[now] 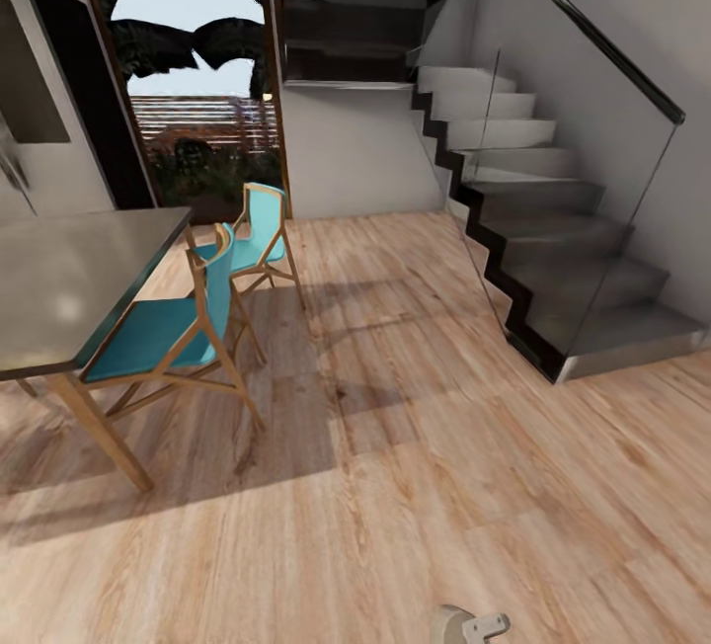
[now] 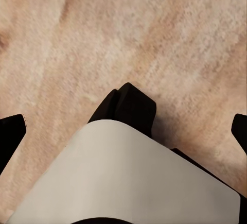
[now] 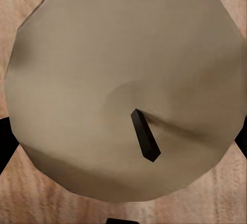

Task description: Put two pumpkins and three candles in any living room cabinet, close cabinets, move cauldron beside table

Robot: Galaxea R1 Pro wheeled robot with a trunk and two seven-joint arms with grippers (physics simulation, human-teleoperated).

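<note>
One stubby pale grey-cream candle with a black wick (image 3: 123, 87) is sitting between the right pincer (image 3: 123, 147) fingertips, apparently clenched on it for carrying toward a cabinet. Left pincer (image 2: 123, 131) is hanging spread and empty over the light plank wood floor (image 1: 415, 446). Grey-topped wooden-legged desk (image 1: 69, 279), two teal-seated wooden chairs (image 1: 158, 333) and grey glass-railed staircase (image 1: 553, 219) are flanking the open route ahead.

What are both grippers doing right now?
Left gripper: fingers spread wide, open, nothing between them.
Right gripper: closed around a stubby pale grey-cream candle with a black wick.
</note>
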